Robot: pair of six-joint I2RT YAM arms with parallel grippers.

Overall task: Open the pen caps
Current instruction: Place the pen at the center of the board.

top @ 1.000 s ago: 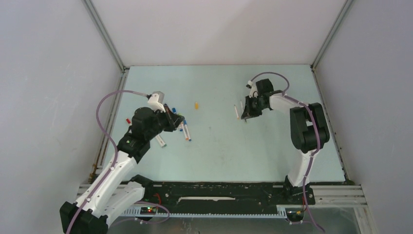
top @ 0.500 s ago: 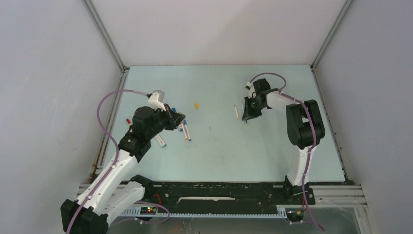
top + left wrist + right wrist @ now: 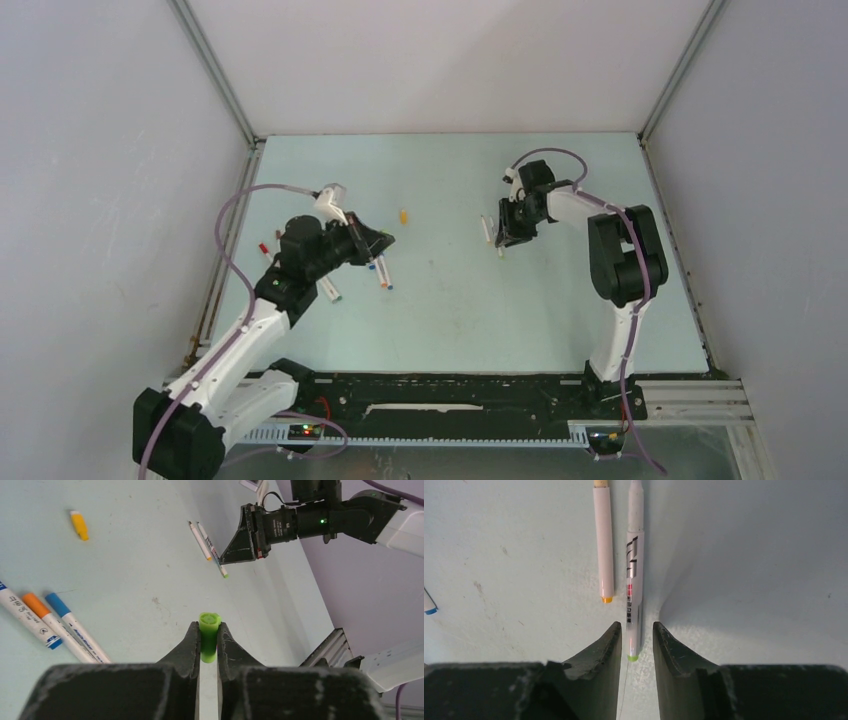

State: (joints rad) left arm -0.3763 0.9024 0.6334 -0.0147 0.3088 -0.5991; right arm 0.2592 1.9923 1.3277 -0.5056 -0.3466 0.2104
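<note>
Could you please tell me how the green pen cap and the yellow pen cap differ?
The green pen cap is pinched in the left gripper's jaws; the yellow pen cap lies loose on the table. The green one sticks out past the jaws' tips; the yellow one lies flat. Both are short plastic caps.

From the left wrist: five pens [image 3: 80, 630], two pen caps [image 3: 79, 525]
</note>
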